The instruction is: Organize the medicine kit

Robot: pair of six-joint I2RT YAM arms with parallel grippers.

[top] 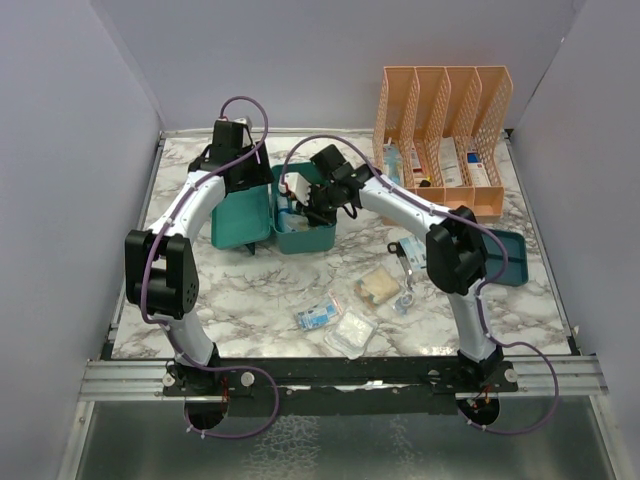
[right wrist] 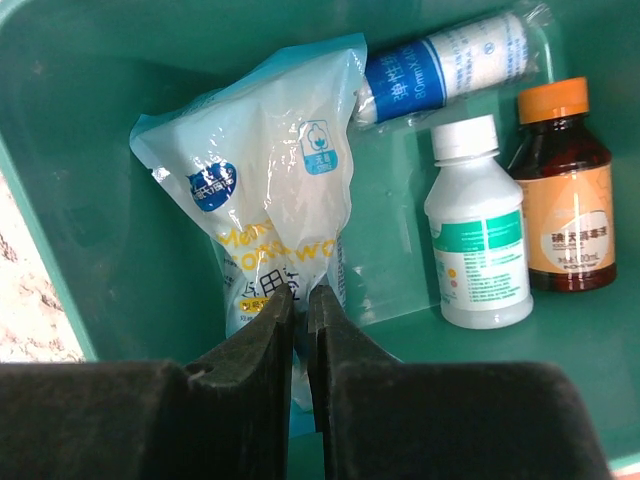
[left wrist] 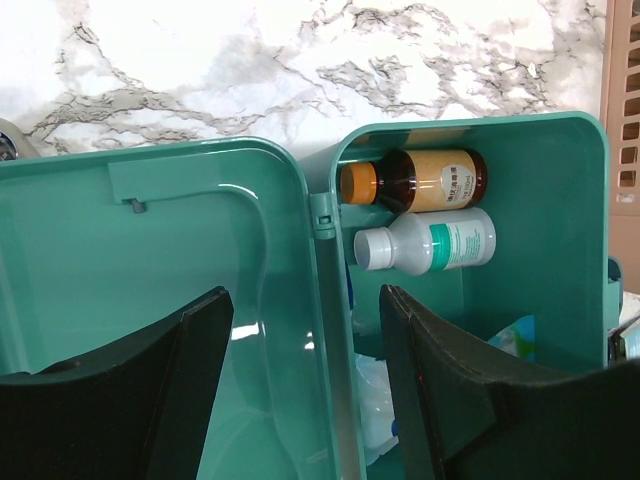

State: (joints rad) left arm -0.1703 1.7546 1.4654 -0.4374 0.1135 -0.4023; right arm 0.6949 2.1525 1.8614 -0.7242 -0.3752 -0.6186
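Medicine kit (top: 305,240) lies open on the worktop (top: 250,300) toward 12 o'clock, mouth upward, long axis 9-to-3, lid (top: 235,220) at 9.

Left wrist: left fingers (left wrist: 190,380) released, spread over the hinge (left wrist: 322,215); brown bottle (left wrist: 425,180) and white bottle (left wrist: 430,247) lie inside.

Only the right wrist shows right fingers (right wrist: 255,360) clenched on a pouch (right wrist: 270,180), bandage roll (right wrist: 445,65) at 1.

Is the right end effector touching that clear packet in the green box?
Touching. Right wrist view shows the right end effector pinching the cotton packet around its middle, no gap.
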